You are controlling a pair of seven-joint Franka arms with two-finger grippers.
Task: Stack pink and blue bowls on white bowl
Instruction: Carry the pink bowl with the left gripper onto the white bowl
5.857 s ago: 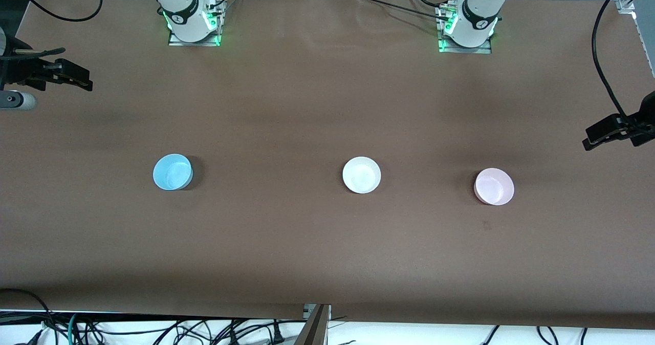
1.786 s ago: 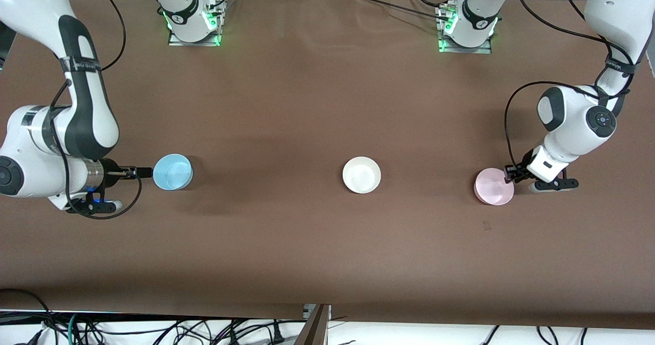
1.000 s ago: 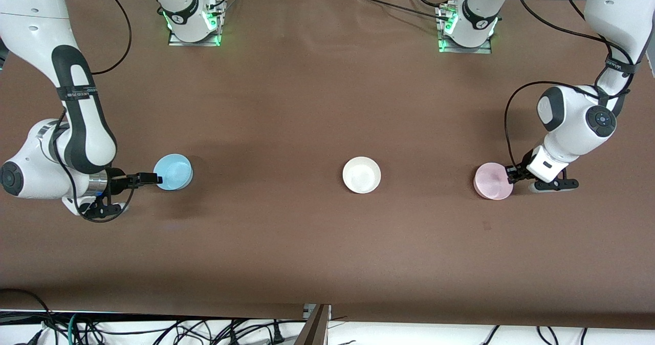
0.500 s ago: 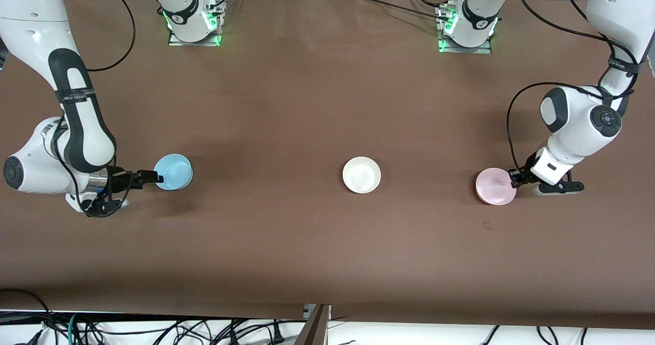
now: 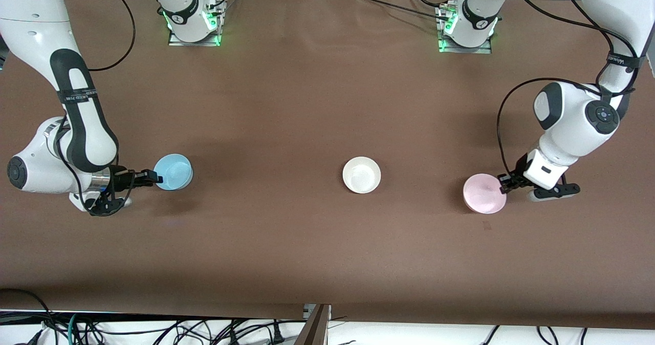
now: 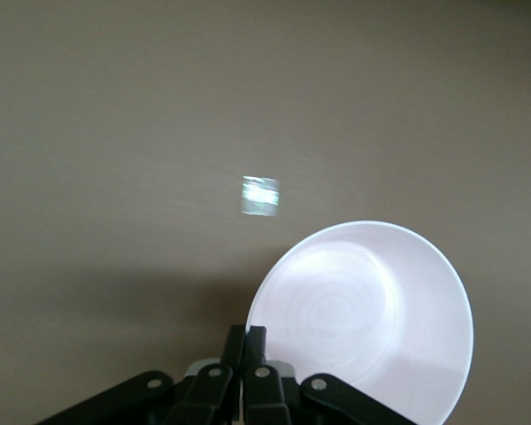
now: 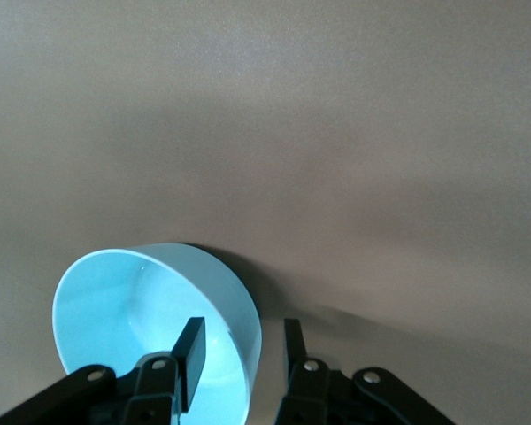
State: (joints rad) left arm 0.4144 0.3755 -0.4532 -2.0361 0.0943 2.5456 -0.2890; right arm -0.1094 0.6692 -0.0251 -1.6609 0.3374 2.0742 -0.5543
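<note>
The white bowl (image 5: 362,174) sits upright at the table's middle. My left gripper (image 5: 504,185) is shut on the rim of the pale pink bowl (image 5: 483,194) and holds it just off the table, toward the left arm's end. In the left wrist view the fingers (image 6: 256,341) pinch the rim of the pink bowl (image 6: 363,310). My right gripper (image 5: 151,177) is open. One finger is inside and one outside the rim of the light blue bowl (image 5: 174,171), which rests on the table toward the right arm's end. The right wrist view shows the gripper (image 7: 243,329) straddling the blue bowl's (image 7: 133,310) wall.
The brown table (image 5: 327,104) carries only the three bowls. The arm bases (image 5: 193,22) stand along the edge farthest from the front camera. Cables hang below the table edge nearest the camera.
My left gripper closed on the pink bowl's rim, lifted it and carried it a little toward the white bowl. My right gripper stays at the blue bowl's rim, and the blue bowl has not moved.
</note>
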